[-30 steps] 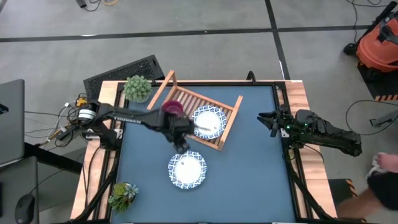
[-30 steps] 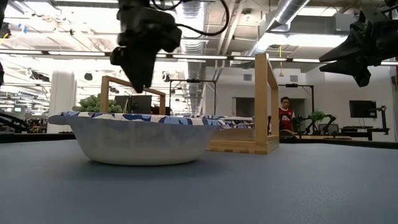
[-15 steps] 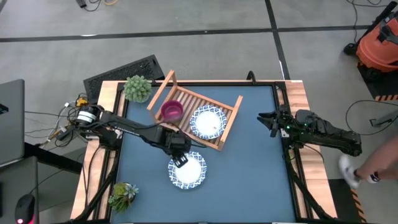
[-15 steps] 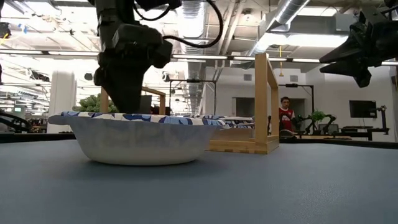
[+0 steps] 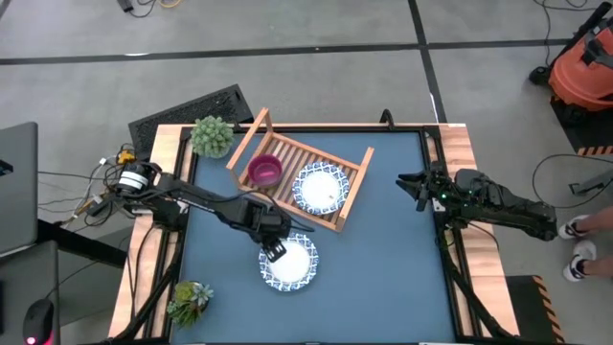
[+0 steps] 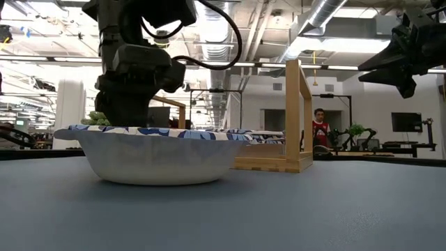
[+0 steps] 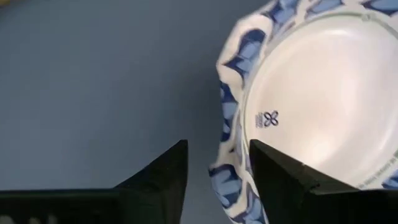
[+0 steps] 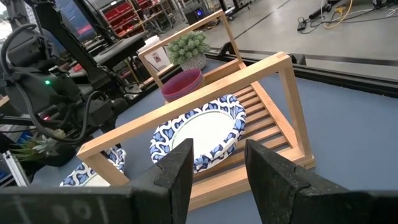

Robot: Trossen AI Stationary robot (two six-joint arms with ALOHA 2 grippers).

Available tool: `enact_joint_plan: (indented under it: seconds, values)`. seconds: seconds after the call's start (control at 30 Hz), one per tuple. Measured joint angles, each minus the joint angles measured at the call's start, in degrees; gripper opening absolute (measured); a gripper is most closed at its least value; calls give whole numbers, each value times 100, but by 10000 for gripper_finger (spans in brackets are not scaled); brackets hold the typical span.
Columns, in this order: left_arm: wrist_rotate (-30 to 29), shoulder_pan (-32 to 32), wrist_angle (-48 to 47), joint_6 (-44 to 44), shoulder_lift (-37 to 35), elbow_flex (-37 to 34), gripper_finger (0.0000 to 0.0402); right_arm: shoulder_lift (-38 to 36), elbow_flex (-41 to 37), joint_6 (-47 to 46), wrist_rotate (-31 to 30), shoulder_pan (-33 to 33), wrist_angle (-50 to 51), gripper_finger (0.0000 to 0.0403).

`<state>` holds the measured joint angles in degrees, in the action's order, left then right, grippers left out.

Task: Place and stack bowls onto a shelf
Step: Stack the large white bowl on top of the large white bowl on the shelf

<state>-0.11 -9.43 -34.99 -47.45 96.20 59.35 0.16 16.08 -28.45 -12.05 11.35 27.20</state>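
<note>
The left gripper [image 7: 217,165] is down at the white bowl [image 5: 288,262] on the table. Its fingers [image 7: 163,171] are spread, with the bowl's rim between them, not pinched yet. I think this is the grab step. Next it should squeeze the rim, lift, and carry the bowl to the shelf [image 5: 354,196]. The right gripper [image 8: 217,165] waits, fingers spread.
</note>
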Motion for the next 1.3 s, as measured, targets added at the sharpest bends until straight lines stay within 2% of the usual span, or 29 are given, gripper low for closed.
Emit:
enact_joint_plan:
  seconds: [0.1,0.27,0.33,0.57,0.77,0.9,1.03,1.3]
  values:
    - [-16,23,-17,-29,0,0,116,-2,0,0,0,0,0,171]
    - [-14,26,10,-35,12,0,25,-1,0,-1,0,0,2,171]
    - [23,26,15,-36,13,0,10,0,0,-2,0,0,2,171]
    - [357,26,-41,-564,-61,16,2,0,0,-2,0,0,2,171]
    - [480,24,-664,-1018,-410,374,0,-1,0,-2,0,0,2,171]
    - [347,95,-988,-1305,-752,662,0,-2,0,-2,0,0,2,171]
    - [-34,298,-916,-1669,-980,876,0,-2,0,-2,0,0,2,171]
    - [-68,762,-968,-1698,-1021,1423,0,-1,0,-4,0,0,2,171]
